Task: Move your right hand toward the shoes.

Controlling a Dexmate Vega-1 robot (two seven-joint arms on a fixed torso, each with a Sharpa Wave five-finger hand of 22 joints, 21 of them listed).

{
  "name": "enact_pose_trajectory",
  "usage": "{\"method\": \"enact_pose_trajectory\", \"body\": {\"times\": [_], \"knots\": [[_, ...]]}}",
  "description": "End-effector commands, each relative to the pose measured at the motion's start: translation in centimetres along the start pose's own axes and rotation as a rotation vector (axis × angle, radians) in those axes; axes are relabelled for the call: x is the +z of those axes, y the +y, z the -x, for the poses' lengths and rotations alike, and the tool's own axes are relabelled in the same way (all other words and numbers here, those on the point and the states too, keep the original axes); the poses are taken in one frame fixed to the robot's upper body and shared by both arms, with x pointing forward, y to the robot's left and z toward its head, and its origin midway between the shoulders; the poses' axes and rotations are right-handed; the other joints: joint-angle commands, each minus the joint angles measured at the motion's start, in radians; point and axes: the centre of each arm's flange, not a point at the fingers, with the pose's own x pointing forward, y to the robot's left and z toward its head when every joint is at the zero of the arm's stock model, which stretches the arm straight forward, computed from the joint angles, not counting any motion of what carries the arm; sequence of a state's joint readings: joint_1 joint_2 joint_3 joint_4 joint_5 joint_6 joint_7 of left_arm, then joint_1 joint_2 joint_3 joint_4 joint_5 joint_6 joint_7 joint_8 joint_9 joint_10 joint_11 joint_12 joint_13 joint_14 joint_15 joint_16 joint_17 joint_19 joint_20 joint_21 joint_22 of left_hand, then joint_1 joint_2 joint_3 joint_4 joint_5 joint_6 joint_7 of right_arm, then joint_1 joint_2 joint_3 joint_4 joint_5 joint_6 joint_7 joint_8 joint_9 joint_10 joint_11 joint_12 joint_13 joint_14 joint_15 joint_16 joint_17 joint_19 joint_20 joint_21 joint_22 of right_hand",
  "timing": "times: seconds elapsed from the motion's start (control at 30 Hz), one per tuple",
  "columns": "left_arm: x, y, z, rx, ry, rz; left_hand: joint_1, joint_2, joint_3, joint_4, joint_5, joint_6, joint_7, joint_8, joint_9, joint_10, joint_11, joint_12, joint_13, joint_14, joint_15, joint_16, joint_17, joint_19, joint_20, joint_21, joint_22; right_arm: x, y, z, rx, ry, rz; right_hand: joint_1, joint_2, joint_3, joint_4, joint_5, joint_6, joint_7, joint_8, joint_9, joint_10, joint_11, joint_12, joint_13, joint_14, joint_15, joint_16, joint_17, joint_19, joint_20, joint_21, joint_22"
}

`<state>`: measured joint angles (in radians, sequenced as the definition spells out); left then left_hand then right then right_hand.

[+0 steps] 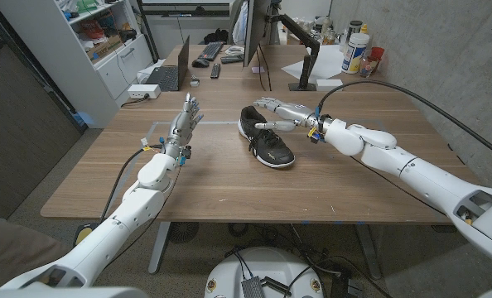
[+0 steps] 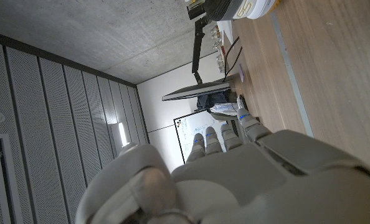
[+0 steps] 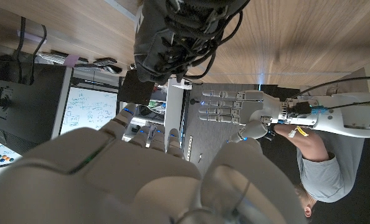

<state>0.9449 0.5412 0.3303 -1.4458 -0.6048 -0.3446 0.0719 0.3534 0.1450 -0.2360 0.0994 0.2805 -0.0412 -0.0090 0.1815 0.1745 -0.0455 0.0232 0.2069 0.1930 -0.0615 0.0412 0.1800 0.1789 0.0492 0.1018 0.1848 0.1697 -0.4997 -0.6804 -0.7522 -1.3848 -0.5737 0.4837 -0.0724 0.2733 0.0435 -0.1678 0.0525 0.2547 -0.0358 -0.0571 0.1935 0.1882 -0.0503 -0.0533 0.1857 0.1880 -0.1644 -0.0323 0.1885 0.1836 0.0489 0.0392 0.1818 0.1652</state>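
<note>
Hovering just above the shoe, the right hand holds nothing, fingers apart; left hand likewise.

Right hand extended over the shoe, fingers spread; left hand raised, fingers apart, well left of it.

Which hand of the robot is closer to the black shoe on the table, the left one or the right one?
The right. The right hand hovers right at the black shoe, its fingers reaching over the shoe's far end. The left hand stands raised and open, well apart from the shoe, on the robot's left side.
</note>
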Motion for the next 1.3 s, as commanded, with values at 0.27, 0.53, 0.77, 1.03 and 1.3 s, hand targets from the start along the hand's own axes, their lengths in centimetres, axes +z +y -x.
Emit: {"method": "enact_pose_trajectory", "body": {"times": [0.27, 0.53, 0.77, 1.03, 1.3], "knots": [[-0.4, 0.0, 0.1, 0.007, 0.009, 0.010, 0.008, -0.001, 0.000, 0.005, -0.003, 0.005, 0.002, 0.006, 0.001, 0.004, 0.000, 0.005, 0.002, -0.002, -0.003, 0.008, 0.003, -0.004, -0.001, 0.007, 0.005, -0.4, 0.3, -1.1, 0.019, -0.014, 0.002, 0.012, 0.004, -0.004, -0.004, -0.005, -0.005, -0.009, 0.000, 0.003, -0.013, -0.004, 0.004, 0.004, -0.023, -0.027, 0.000, 0.005, -0.012, 0.007, -0.001, 0.003], [-0.3, 0.0, 0.0, 0.006, 0.009, 0.007, 0.008, -0.001, 0.000, 0.006, -0.004, 0.006, 0.001, 0.006, 0.001, 0.004, 0.000, 0.005, 0.002, -0.001, -0.002, 0.008, 0.003, -0.004, -0.001, 0.007, 0.005, -0.5, 0.7, -1.5, 0.032, -0.019, 0.000, 0.014, 0.005, -0.004, -0.005, -0.005, -0.006, -0.009, 0.000, 0.003, -0.015, -0.002, 0.004, 0.004, -0.024, -0.028, 0.000, 0.005, -0.012, 0.007, 0.000, 0.003], [-0.4, -0.2, -0.2, 0.000, 0.012, 0.008, 0.008, -0.001, 0.000, 0.006, -0.004, 0.007, 0.002, 0.006, 0.001, 0.005, 0.000, 0.005, 0.002, -0.001, -0.002, 0.008, 0.003, -0.004, -0.002, 0.007, 0.005, -0.7, 0.8, -1.9, 0.038, -0.021, 0.001, 0.016, 0.005, -0.004, -0.006, -0.005, -0.009, -0.009, -0.001, 0.003, -0.017, -0.001, 0.004, 0.004, -0.023, -0.027, 0.001, 0.004, -0.013, 0.008, 0.000, 0.003], [-0.3, -0.4, -0.4, -0.001, 0.010, 0.009, 0.008, -0.002, 0.000, 0.007, -0.005, 0.008, 0.001, 0.006, 0.001, 0.004, 0.000, 0.005, 0.002, -0.001, -0.002, 0.008, 0.003, -0.004, -0.002, 0.007, 0.005, -0.9, 0.8, -2.0, 0.041, -0.024, 0.000, 0.018, 0.005, -0.004, -0.007, -0.005, -0.009, -0.010, -0.001, 0.003, -0.018, -0.001, 0.004, 0.004, -0.023, -0.027, 0.002, 0.004, -0.013, 0.009, 0.001, 0.003], [-0.1, -0.4, -0.3, 0.000, 0.014, 0.004, 0.008, -0.002, 0.000, 0.007, -0.006, 0.008, 0.002, 0.005, 0.001, 0.005, -0.001, 0.005, 0.002, -0.001, -0.002, 0.008, 0.003, -0.003, 0.001, 0.007, 0.005, -0.9, 1.3, -2.2, 0.046, -0.029, -0.010, 0.020, 0.005, -0.004, -0.009, -0.005, -0.009, -0.009, -0.001, 0.003, -0.020, -0.001, 0.004, 0.004, -0.023, -0.027, 0.002, 0.004, -0.014, 0.009, 0.001, 0.003]]}}
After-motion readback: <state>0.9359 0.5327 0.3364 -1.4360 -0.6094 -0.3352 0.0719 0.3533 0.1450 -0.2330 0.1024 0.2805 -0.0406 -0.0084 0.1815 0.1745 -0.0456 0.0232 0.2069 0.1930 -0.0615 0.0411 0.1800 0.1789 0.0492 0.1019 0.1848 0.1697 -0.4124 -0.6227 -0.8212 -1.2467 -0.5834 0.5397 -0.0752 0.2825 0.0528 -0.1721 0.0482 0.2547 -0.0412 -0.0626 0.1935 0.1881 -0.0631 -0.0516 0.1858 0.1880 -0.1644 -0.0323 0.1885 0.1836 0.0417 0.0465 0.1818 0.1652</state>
